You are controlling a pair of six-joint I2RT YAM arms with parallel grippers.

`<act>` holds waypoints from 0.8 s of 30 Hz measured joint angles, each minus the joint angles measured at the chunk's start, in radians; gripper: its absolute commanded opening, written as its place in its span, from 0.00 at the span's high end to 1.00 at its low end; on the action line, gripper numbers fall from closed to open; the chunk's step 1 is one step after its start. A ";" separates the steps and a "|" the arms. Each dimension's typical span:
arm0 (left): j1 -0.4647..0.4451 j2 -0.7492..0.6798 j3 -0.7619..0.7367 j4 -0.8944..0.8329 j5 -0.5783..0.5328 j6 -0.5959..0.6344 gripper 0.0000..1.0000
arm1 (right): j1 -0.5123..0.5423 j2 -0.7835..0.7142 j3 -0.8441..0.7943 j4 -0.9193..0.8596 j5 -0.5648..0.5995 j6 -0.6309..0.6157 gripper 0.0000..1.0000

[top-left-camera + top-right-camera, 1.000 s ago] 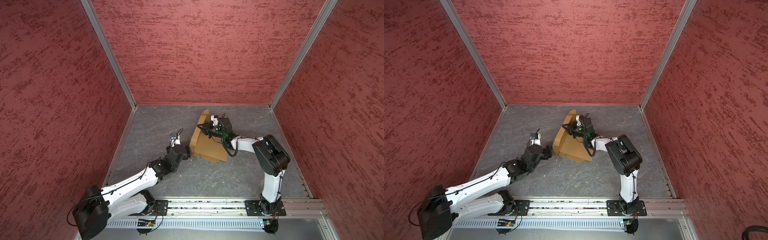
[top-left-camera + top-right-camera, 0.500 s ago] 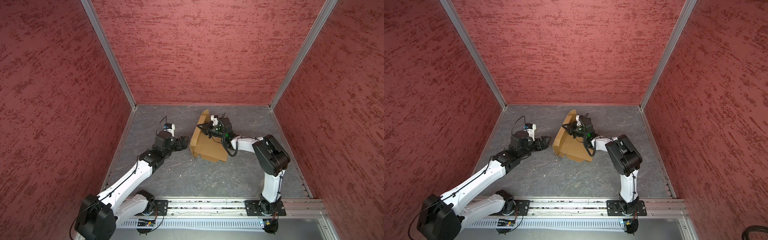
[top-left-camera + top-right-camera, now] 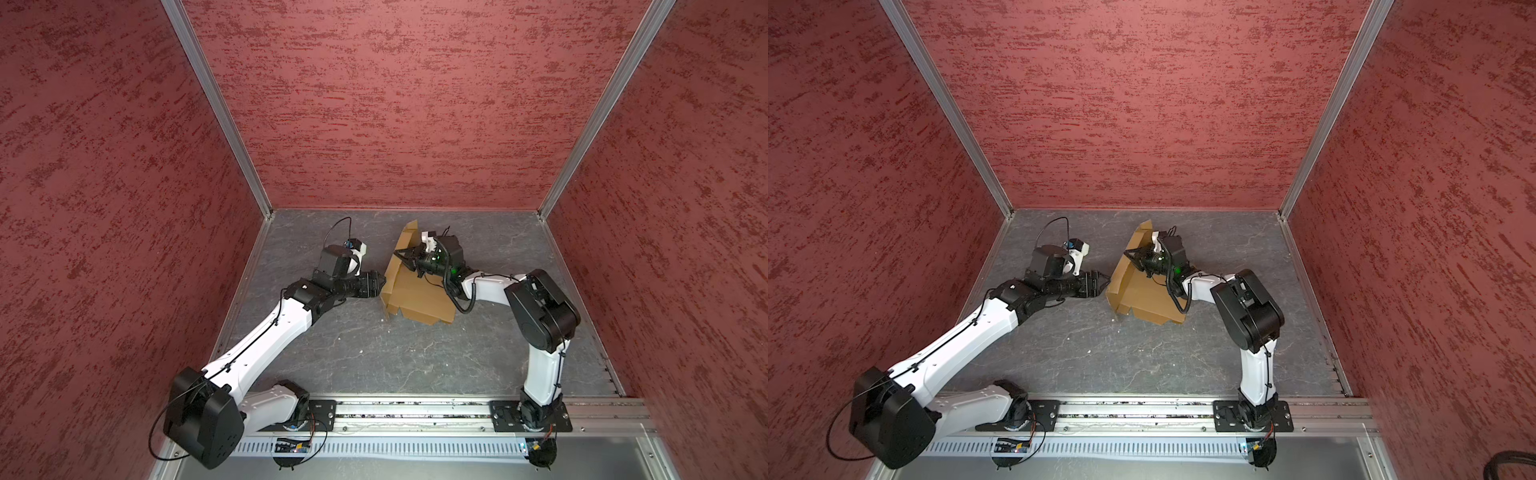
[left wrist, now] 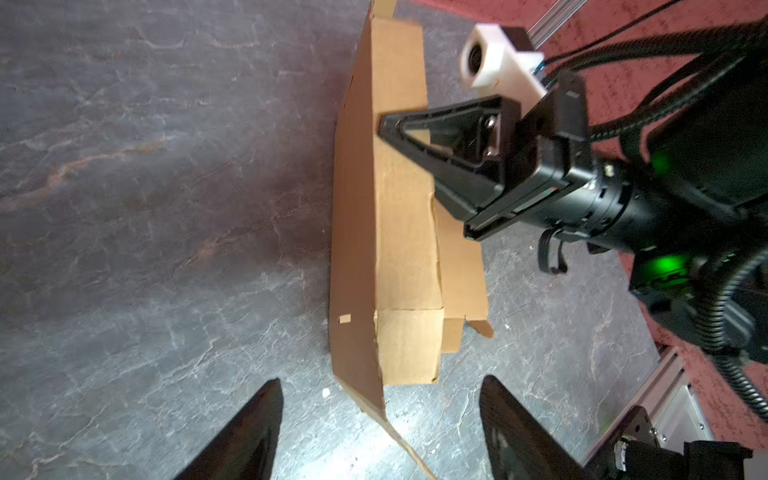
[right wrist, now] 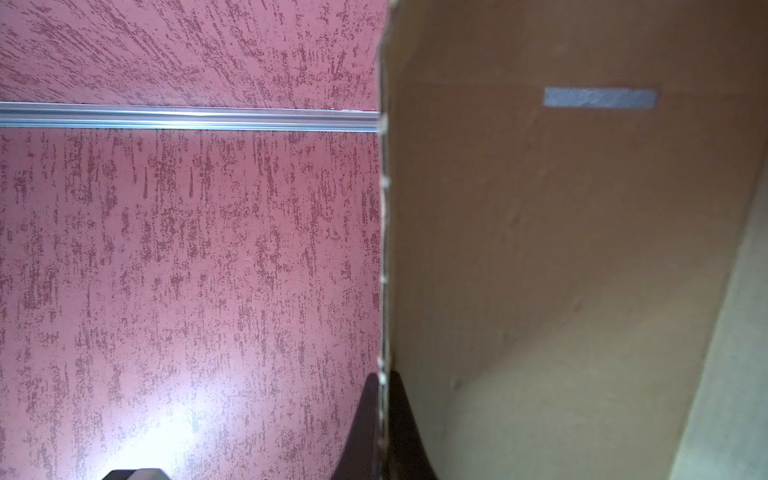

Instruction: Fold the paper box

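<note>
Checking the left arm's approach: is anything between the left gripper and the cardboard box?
Nothing visible. In the left wrist view the near corner of the box shows in the gap of the open left gripper, only bare floor around it. The right gripper pinches the box farther along, off that path.

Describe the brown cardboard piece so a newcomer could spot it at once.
Look at the grey stone-patterned floor ringed by red walls. Near its middle, toward the back wall, lies the paper box: plain tan cardboard, half folded, one flap raised and pinched by the right pincer. Nothing else there is brown.
</note>
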 measured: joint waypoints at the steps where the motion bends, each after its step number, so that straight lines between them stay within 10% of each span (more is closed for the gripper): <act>1: -0.001 0.008 0.001 -0.009 0.000 0.009 0.25 | 0.000 0.001 0.000 0.000 0.000 0.000 0.96; 24: -0.050 0.235 0.094 -0.055 -0.087 0.103 0.32 | 0.000 0.023 0.000 0.026 0.001 0.013 0.96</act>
